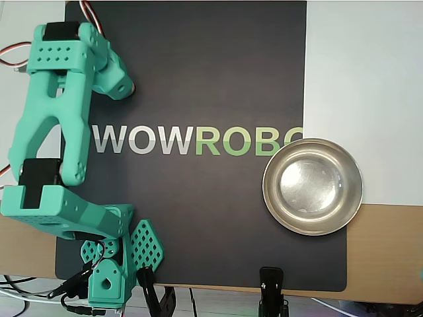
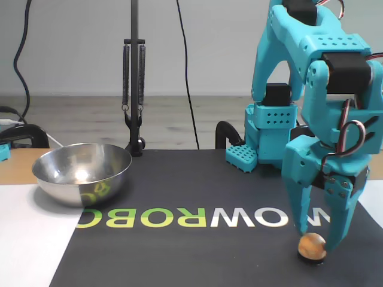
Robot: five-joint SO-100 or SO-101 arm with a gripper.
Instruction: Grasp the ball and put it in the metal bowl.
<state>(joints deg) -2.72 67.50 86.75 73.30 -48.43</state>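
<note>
In the fixed view the gripper (image 2: 315,232) points straight down over the black mat (image 2: 197,191), its two turquoise fingers (image 2: 297,206) spread apart, one on each side of the ball (image 2: 312,245). The ball sits on the mat just below the white "W" of the printed lettering (image 2: 197,218); the fingertips are right beside it, and whether they touch it cannot be told. In the overhead view the ball itself is hidden under the arm (image 1: 56,119) at the left edge of the mat (image 1: 198,72).

The metal bowl (image 2: 82,172) stands well apart from it, at the left of the fixed view, resting across the mat's edge. From overhead the bowl (image 1: 312,186) lies at the mat's right edge, covering the last letter of the print (image 1: 198,140). White sheet (image 1: 363,86) lies to the right of the mat there, and bare wooden table (image 1: 386,254) shows below it.

Behind the table in the fixed view, a black spring-arm stand (image 2: 133,78) is clamped at the far edge, cables (image 2: 185,78) hang down a pale wall (image 2: 72,42), and a wood-look floor (image 2: 78,119) stretches back.
</note>
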